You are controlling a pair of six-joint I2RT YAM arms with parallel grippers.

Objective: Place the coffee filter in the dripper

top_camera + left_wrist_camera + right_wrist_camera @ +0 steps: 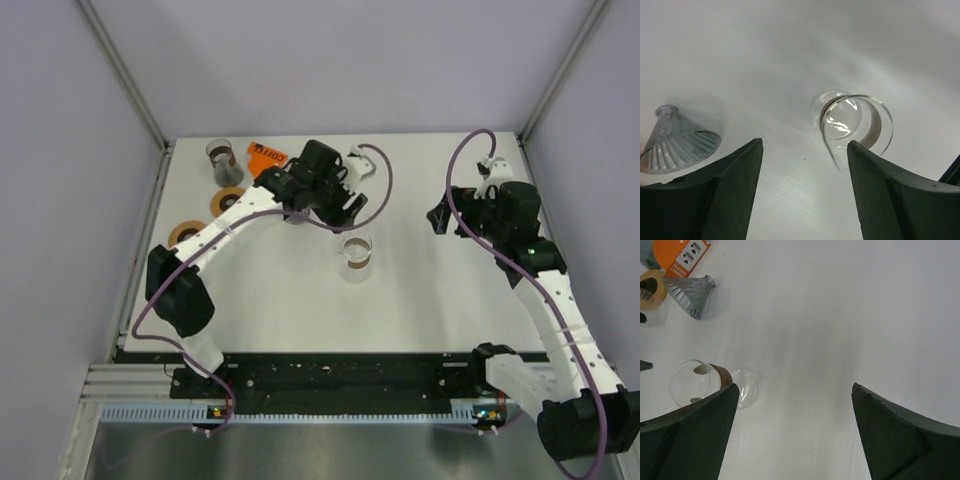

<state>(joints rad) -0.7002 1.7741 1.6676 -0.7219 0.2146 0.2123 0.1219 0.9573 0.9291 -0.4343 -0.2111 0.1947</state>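
Left gripper (345, 205) hangs over the far middle of the table (420, 300), right gripper (441, 218) well to its side; glass dripper (355, 255) stands upright between them (nearer the left). Left wrist: jaws spread, holding nothing; ribbed cone filter (680, 145) lies on its side, apart from the dripper. Right wrist: jaws wide apart, empty; filter lies near an orange card (687, 252).

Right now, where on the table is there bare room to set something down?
Bare: the near strip between the glass carafe and the table edge, and the white stretch from the carafe to the right gripper. Crowded: the far left, where beaker, orange card, tape rolls and cone filter lie close together.
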